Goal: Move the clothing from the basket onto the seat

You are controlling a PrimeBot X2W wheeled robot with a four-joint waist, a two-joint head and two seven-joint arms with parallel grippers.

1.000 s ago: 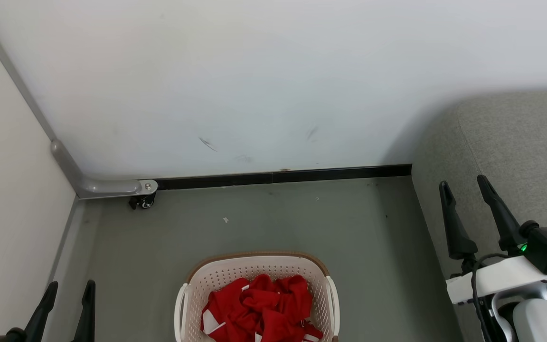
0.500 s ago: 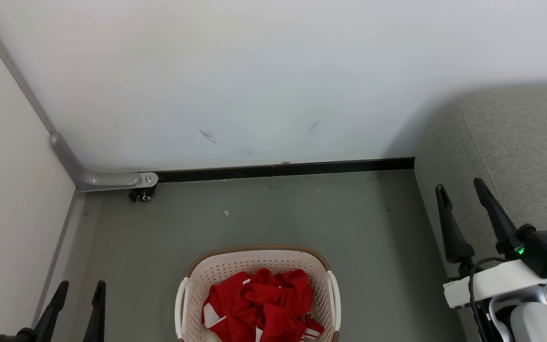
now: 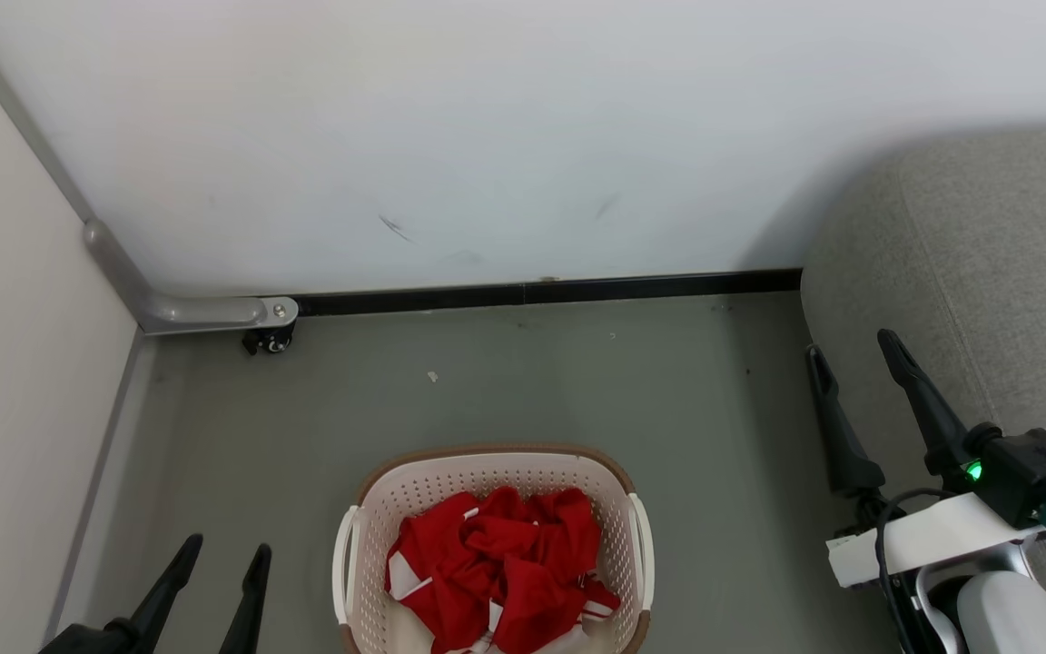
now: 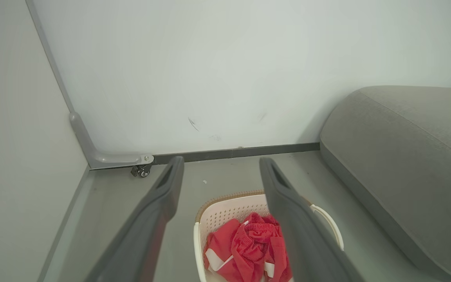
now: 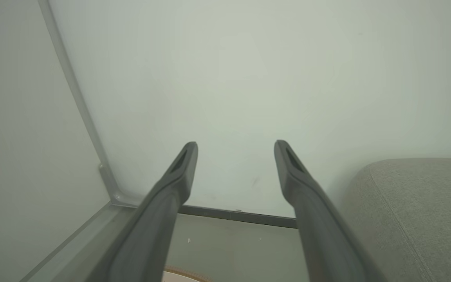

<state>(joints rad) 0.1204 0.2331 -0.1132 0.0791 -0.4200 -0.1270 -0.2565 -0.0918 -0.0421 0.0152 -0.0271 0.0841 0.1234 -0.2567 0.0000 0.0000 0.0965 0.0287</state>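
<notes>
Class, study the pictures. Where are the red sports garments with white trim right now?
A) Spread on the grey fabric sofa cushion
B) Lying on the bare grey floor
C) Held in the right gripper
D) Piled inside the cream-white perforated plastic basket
D: the red sports garments with white trim lie bunched inside the cream-white perforated plastic basket.

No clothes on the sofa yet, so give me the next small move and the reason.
Probably lower the left gripper toward the red clothes in the basket. Both grippers are open and empty, the clothes lie in the basket, and the left wrist view has them ahead of its fingers; the right gripper hangs by the sofa.
</notes>
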